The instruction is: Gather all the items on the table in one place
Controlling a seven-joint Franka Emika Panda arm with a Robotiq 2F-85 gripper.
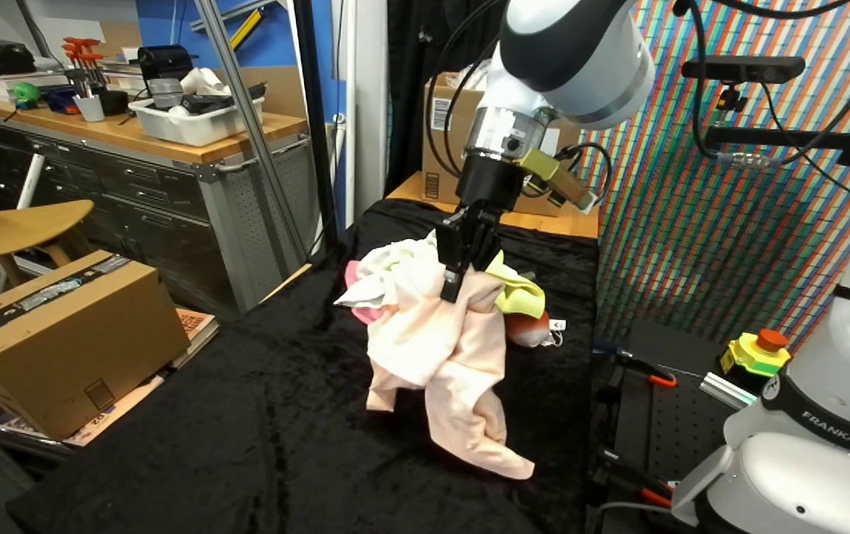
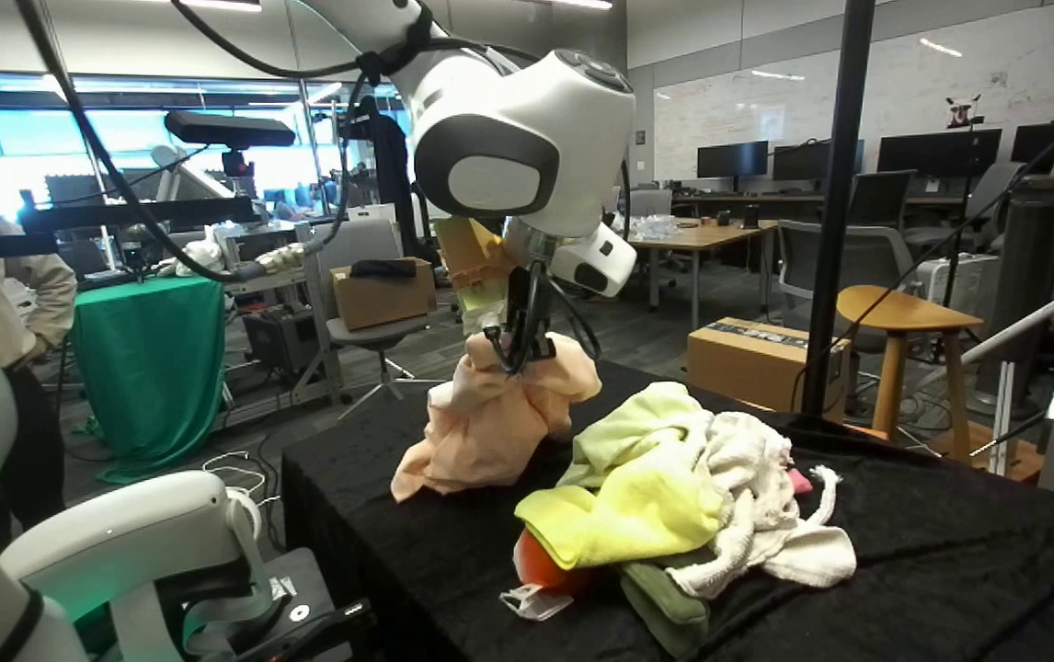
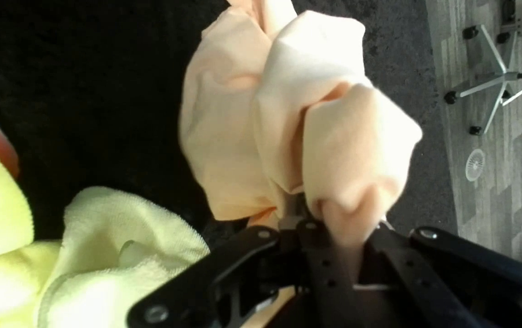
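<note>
Gripper [image 3: 346,241] clamped: fold of the peach cloth [image 2: 481,441] pinched between its fingers, rest hanging below. Can't tell how much of the hem bears on the surface.

In an exterior view the black-covered table [image 1: 239,437] gives most room at 7 to 9 o'clock of the peach cloth; edge is closer at 3.

In an exterior view the peach cloth sits at 10 o'clock of the yellow cloth [image 2: 619,524], apart from it, table edge near at 9. At 3, touching yellow: white cloth [image 2: 752,478], with more room past it. At 5, dark green cloth [image 2: 665,602]. At 8, red item [image 2: 541,559], partly under yellow.

Wrist view: table edge just past the peach cloth at 3, yellow at 8.
</note>
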